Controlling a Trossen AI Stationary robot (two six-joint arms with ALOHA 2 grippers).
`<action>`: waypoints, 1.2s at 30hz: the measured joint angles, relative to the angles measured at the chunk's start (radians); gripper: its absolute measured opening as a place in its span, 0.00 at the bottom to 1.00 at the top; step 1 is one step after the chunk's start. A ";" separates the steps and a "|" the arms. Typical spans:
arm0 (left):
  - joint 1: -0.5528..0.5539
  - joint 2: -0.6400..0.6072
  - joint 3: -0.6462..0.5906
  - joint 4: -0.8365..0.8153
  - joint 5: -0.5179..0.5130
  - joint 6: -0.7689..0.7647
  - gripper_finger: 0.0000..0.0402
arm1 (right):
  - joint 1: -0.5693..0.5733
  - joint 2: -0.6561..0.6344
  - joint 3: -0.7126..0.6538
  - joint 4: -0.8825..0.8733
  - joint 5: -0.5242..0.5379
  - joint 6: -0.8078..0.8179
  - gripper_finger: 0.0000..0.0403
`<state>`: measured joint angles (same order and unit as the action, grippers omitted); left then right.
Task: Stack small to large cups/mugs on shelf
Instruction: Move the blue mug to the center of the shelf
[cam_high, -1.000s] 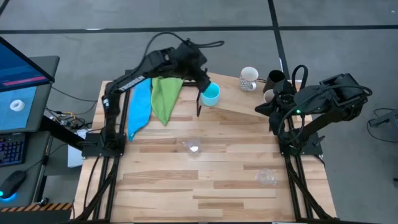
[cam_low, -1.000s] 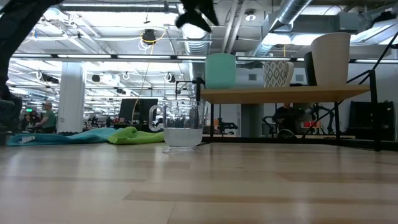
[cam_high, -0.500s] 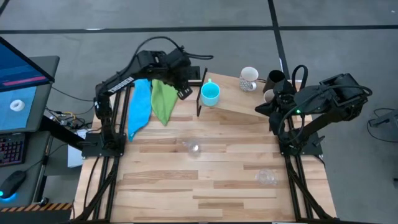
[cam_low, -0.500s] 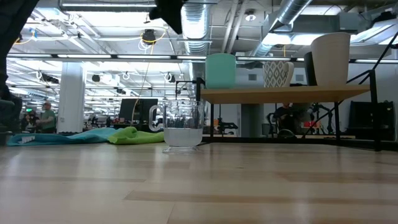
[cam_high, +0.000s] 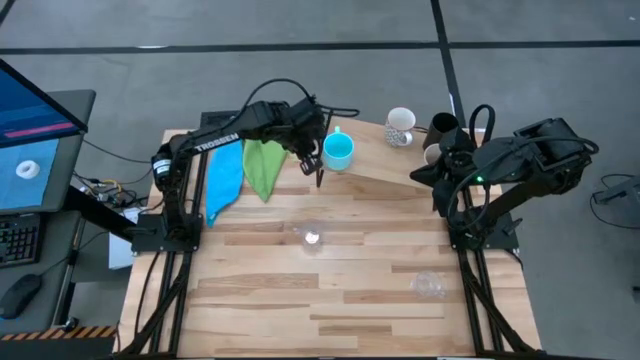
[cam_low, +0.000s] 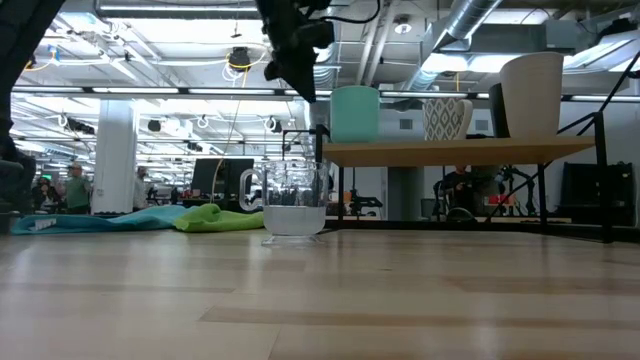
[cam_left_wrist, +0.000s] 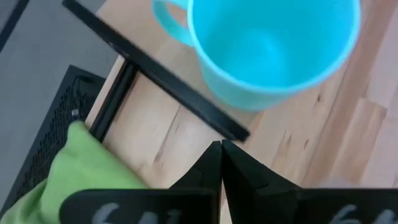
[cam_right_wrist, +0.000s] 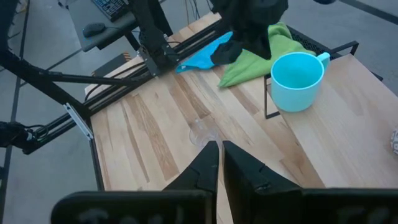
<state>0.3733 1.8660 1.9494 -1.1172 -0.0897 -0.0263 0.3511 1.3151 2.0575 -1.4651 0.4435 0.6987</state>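
The cyan handled mug (cam_high: 338, 151) stands upright on the left end of the light-wood shelf (cam_high: 380, 165); it also shows in the low view (cam_low: 354, 113) and the left wrist view (cam_left_wrist: 273, 43). The white mug (cam_high: 400, 126), black cup (cam_high: 443, 127) and beige tumbler (cam_low: 532, 95) stand at the shelf's right end. Two clear cups (cam_high: 312, 237) (cam_high: 428, 285) stand on the table. My left gripper (cam_high: 306, 163) is shut and empty, just left of the cyan mug, above the table beside the shelf's left leg (cam_left_wrist: 161, 78). My right gripper (cam_right_wrist: 219, 148) is slightly open and empty over the shelf's right end.
A blue cloth (cam_high: 224, 175) and a green cloth (cam_high: 264, 160) lie on the table's far left part, under my left arm. The table's middle and near part holds only the two clear cups. A monitor (cam_high: 35, 140) stands off the table's left side.
My left gripper has swung from above the cyan mug toward the table's left edge, then back toward the mug and down, and now hangs beside the shelf's left end. The cyan mug has stayed upright on the shelf.
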 joint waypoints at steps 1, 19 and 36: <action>-0.001 0.000 -0.012 0.023 0.001 0.000 0.00 | 0.000 0.000 0.000 0.000 0.000 0.000 0.11; -0.011 0.060 -0.037 0.322 0.162 -0.055 0.00 | 0.000 0.000 0.000 0.000 0.000 0.000 0.11; -0.110 -0.165 -0.032 0.132 0.092 -0.182 0.00 | -0.296 0.167 0.000 0.026 0.053 -0.183 0.11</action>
<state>0.2636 1.7010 1.9171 -0.9850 0.0020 -0.2086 0.0556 1.4823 2.0575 -1.4392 0.4960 0.5159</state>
